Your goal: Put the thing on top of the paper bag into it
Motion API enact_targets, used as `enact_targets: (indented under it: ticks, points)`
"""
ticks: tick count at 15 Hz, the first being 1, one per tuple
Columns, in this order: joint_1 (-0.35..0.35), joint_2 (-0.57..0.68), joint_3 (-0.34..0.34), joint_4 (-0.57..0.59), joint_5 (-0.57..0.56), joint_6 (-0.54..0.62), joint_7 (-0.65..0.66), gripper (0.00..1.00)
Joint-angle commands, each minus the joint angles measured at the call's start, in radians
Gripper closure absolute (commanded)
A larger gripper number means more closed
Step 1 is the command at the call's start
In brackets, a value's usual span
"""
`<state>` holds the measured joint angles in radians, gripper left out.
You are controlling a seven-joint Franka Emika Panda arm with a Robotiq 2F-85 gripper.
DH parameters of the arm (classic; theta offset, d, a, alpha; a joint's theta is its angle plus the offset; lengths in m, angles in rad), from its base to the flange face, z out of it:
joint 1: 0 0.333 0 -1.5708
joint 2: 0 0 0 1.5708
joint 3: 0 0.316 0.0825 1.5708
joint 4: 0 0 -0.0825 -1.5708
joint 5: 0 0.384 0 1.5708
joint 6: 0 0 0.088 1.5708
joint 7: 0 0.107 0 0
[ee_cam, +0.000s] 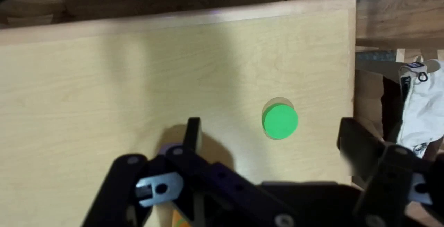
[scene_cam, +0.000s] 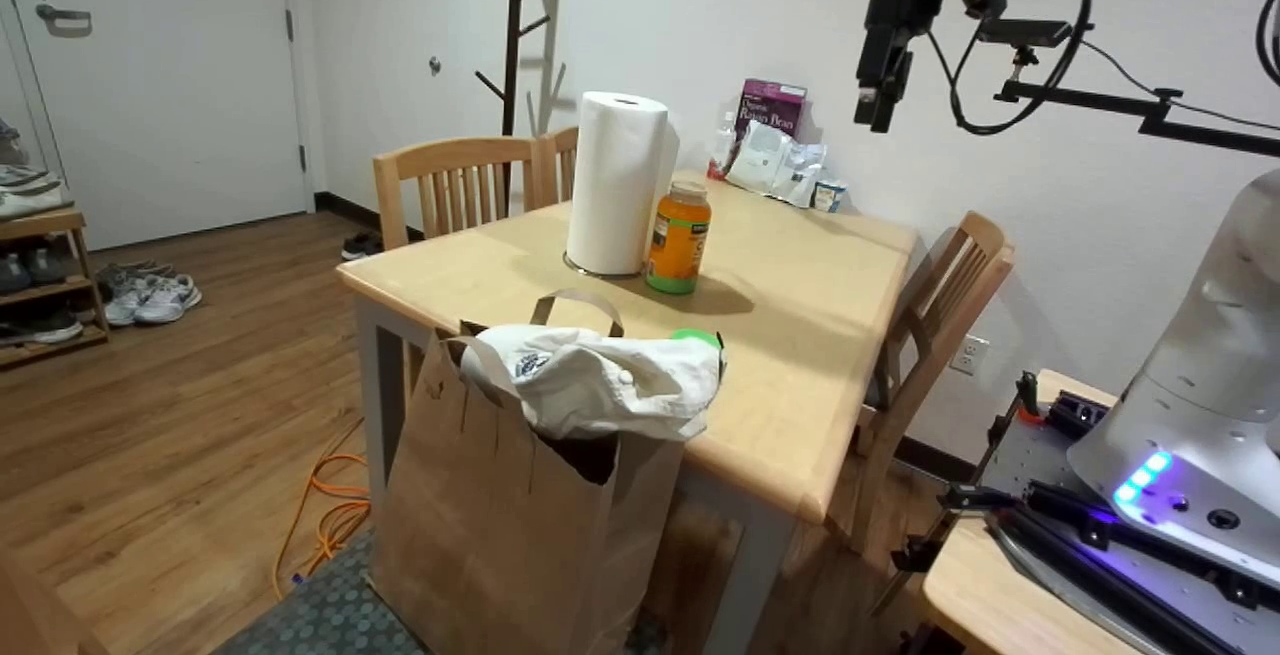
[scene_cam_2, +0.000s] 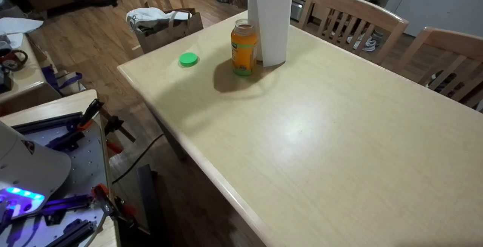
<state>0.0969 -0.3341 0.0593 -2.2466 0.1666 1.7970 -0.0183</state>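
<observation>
A brown paper bag (scene_cam: 500, 525) stands upright on a chair at the table's end. It also shows in an exterior view (scene_cam_2: 164, 37) and at the right of the wrist view (ee_cam: 368, 97). A crumpled off-white cloth item (scene_cam: 610, 380), perhaps a cap, lies across the bag's opening. It also shows in an exterior view (scene_cam_2: 149, 16) and at the wrist view's right edge (ee_cam: 425, 107). My gripper (scene_cam: 880, 115) is high above the table, away from the bag. In the wrist view the gripper (ee_cam: 270, 126) is open and empty, its fingers wide apart.
On the table (scene_cam_2: 320, 145) stand a paper towel roll (scene_cam: 617, 185) and an open orange jar (scene_cam: 679, 240). A green lid (scene_cam_2: 188, 59) lies near the bag's end. A purple box (scene_cam: 770, 107) and pouches (scene_cam: 775, 165) are by the wall. Wooden chairs (scene_cam_2: 354, 17) flank the table.
</observation>
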Motion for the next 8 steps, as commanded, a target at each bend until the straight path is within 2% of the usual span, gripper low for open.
enact_targets:
  ticks: [1,3,5,6,8]
  points:
    - [0.04,0.236,0.022,0.152,0.01,0.011,-0.131,0.0]
    - [0.058,0.317,0.042,0.194,0.006,0.006,-0.194,0.0]
    - [0.062,0.363,0.059,0.225,-0.021,-0.052,-0.249,0.0]
    - [0.054,0.32,0.058,0.173,-0.002,0.003,-0.184,0.0]
    - [0.057,0.362,0.069,0.199,-0.005,-0.015,-0.211,0.0]
